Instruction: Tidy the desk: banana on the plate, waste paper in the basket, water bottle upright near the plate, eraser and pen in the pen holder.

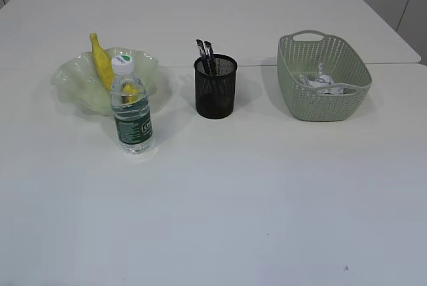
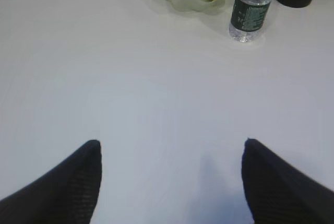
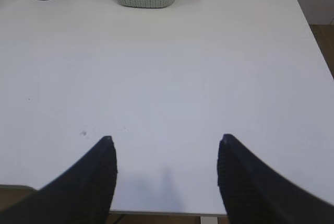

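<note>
Tidying appears complete, judged from how the things lie on the desk (image 1: 220,199). The banana (image 1: 102,63) is laid in the plate (image 1: 70,81), its dark tip raised over the back rim, so the curved fruit is cradled by the ruffled wall and cannot roll off. The water bottle (image 1: 132,107) is stood upright on its base just in front of the plate, cap up, partly hiding the dish behind it in the exterior view; that placement answers the call for it to be near the plate. Two dark pens (image 1: 205,55) are leaned inside the pen holder (image 1: 215,87), their tops projecting above the mesh rim. The eraser cannot be seen anywhere; it is judged to lie inside the holder, though the dark mesh hides it. The waste paper (image 1: 321,82) is settled at the bottom of the basket (image 1: 323,76), kept in by the woven sides.

Both arms are drawn well back from the objects. The left gripper (image 2: 172,148) is held over bare tabletop with its jaws spread wide and nothing between them. The right gripper (image 3: 164,143) is held near the front edge of the desk, jaws likewise parted and empty. Neither is seen in the exterior view. No further grasp seems to be called for.
</note>
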